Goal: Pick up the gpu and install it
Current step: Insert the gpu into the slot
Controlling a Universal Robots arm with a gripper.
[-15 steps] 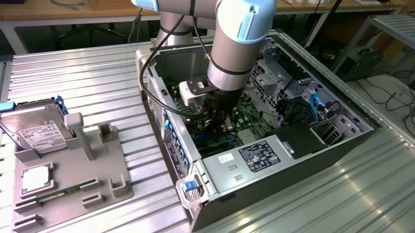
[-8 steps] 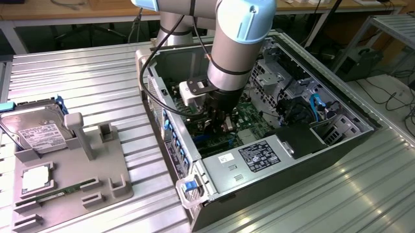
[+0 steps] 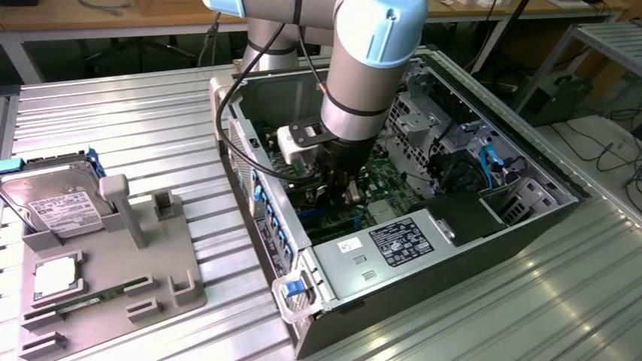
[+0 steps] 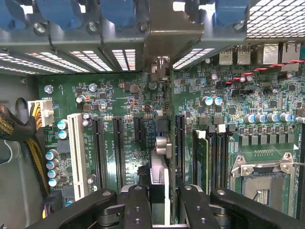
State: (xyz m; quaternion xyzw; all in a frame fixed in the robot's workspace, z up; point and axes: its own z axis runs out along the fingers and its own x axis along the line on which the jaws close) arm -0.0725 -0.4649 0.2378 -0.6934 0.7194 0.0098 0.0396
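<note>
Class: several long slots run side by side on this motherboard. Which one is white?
The slot beside the white power plug, farthest from the CPU socket. Most of the other slots are black.

Gripper (image 4: 161,204) is looking matt black; gpu (image 4: 159,175) in its grip is showing dull grey metal; motherboard (image 4: 119,95) beyond it is gleaming glossy green.

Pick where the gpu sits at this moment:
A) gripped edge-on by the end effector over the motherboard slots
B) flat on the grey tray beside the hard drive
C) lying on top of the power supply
A: the wrist view shows the gpu standing edge-on, clamped in the end effector, above the motherboard slots inside the case.
</note>
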